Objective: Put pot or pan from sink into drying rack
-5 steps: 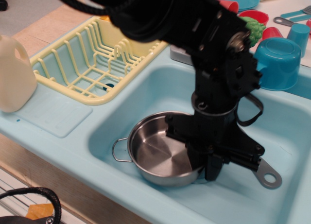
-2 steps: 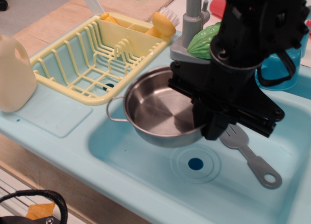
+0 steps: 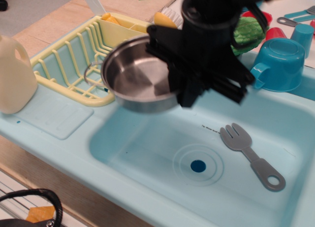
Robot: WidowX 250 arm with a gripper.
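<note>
The shiny steel pot (image 3: 135,81) with a thin wire loop handle hangs in the air, tilted slightly, over the edge between the turquoise sink (image 3: 147,153) and the pale yellow drying rack (image 3: 64,64). My black gripper (image 3: 182,91) is shut on the pot's right rim and carries it. The sink's floor shows its round drain hole (image 3: 198,165). The rack's slats and dividers are partly hidden behind the pot.
A grey toy fork (image 3: 251,155) lies on the sink floor at the right. A cream jug (image 3: 15,74) stands at the left. A blue cup (image 3: 278,64) sits on the sink's back right rim. Green and red toys lie behind the arm.
The pot has been lifted out of the sink and carried up and left toward the rack. The gripper moved with it, uncovering the drain and the fork.
</note>
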